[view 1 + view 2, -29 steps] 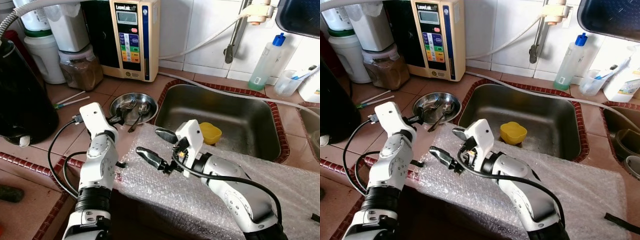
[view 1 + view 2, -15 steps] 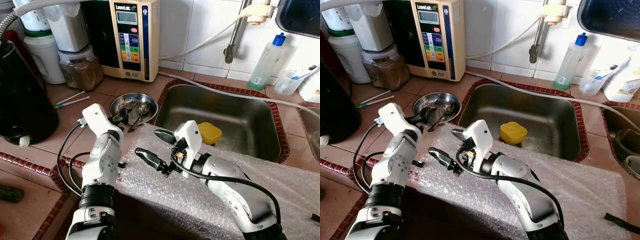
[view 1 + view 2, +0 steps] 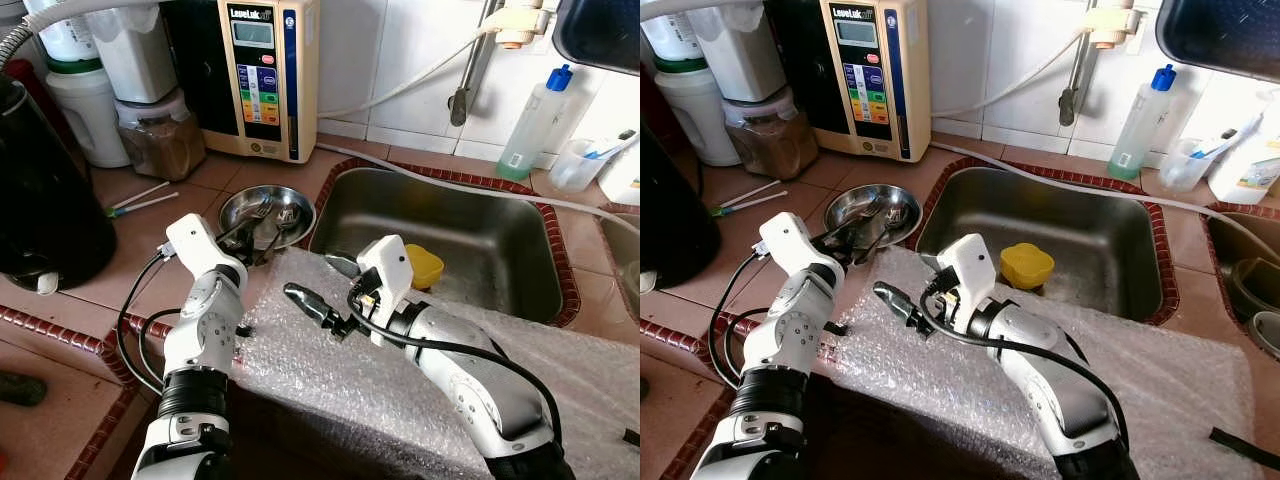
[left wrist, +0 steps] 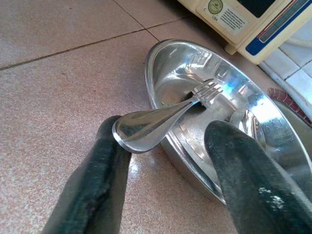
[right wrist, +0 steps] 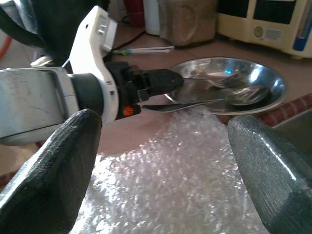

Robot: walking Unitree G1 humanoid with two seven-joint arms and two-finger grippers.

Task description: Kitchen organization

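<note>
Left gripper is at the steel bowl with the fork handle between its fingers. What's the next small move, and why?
Probably close the left gripper on the fork. Its handle end sticks out over the rim of the steel bowl and lies between the open fingers, against one of them, so a pinch should catch it. The right gripper hovers open over the bubble wrap.

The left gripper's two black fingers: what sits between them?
In the left wrist view, the fork's handle end lies between the open left gripper's fingers, its tines resting in the steel bowl.

silver arms, white wrist housings, looping black cables, black jaws.
</note>
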